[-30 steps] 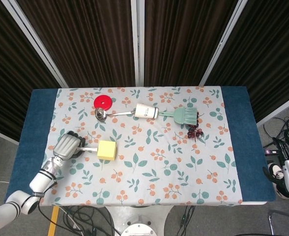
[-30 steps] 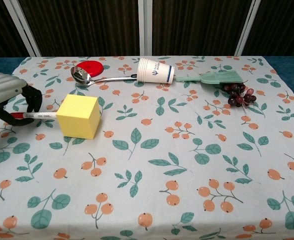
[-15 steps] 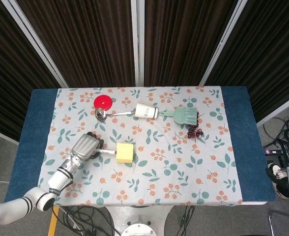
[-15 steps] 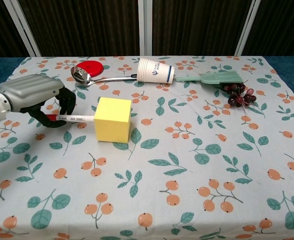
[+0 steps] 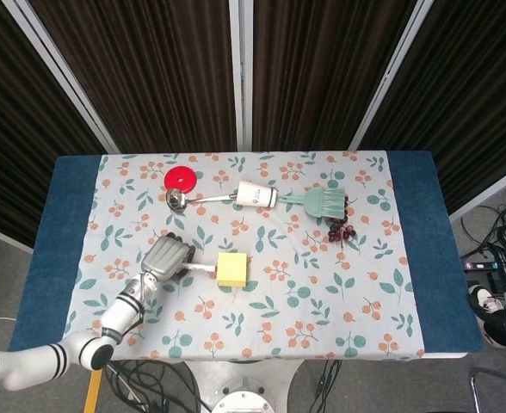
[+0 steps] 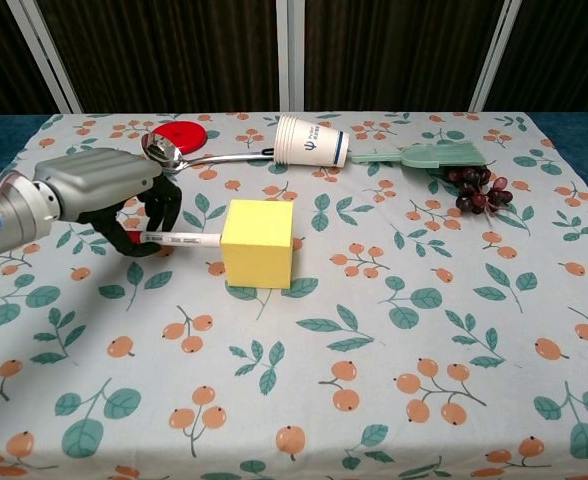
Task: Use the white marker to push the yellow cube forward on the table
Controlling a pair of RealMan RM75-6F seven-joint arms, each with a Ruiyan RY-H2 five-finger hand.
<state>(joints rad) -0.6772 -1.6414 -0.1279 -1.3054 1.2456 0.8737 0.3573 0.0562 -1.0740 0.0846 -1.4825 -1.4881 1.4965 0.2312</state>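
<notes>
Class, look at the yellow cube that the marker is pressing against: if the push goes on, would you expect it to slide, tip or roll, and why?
The yellow cube will probably slide: it sits flat on the tablecloth and has no round side to roll on. The white marker, held in the left hand, meets it about mid-height, so tipping seems unlikely. An off-centre push might turn it.

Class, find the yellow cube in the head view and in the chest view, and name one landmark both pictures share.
Head view: yellow cube lies left of centre, in the lower half of the picture.
Chest view: it sits left of centre, about mid-height.
Shared landmark: the white paper cup lying on its side, behind the cube in both views.
</notes>
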